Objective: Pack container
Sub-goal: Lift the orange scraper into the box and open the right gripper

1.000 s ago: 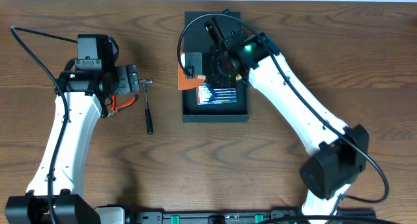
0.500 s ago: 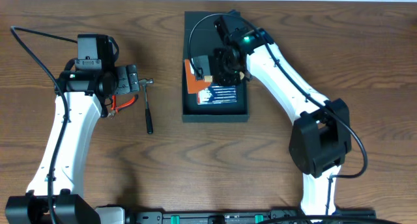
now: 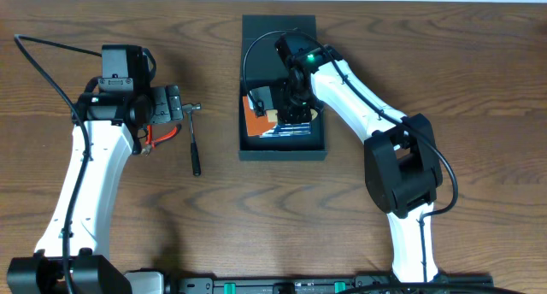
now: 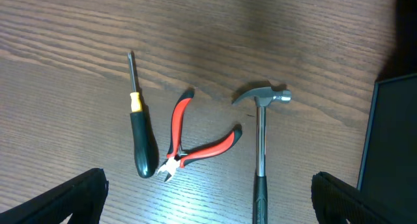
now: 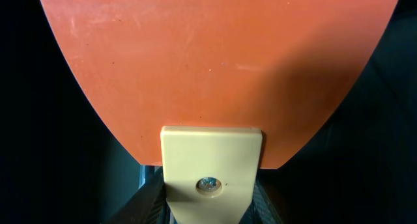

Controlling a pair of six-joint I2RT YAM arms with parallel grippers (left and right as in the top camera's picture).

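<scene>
Jaws of the right gripper [image 3: 272, 113]: closed on an orange flat tool [image 5: 215, 68], clamped at its cream block [image 5: 212, 152], the broad rounded blade running straight out ahead of the fingers. Jaws of the left gripper [image 4: 208, 208]: spread wide, holding nothing, poised above the loose hand tools.

The container [image 3: 282, 154] is a dark box at the far middle of the table [image 3: 479, 89]. Its flap lid is thrown back on the far side, so the cavity is open from above. The right gripper and its load stand inside the container's outline, over both halves of the cavity. Whether the blade touches the floor cannot be told. The governing relation is therefore vertical: the floor lies directly below the load, and a release should need little sideways travel.

The hammer [image 4: 260, 152] lies on the table left of the container and nearest to it, with its handle roughly parallel to the container's side wall. The pliers [image 4: 207, 150], red-handled and splayed, lie between hammer and screwdriver. The screwdriver [image 4: 138, 133] lies furthest from the container, its shaft pointing away from the left wrist camera. The three lie apart from one another. The left arm is plainly the nearer one. Its closing line crosses the hammer and screwdriver axes, which looks favourable for a pinch.
</scene>
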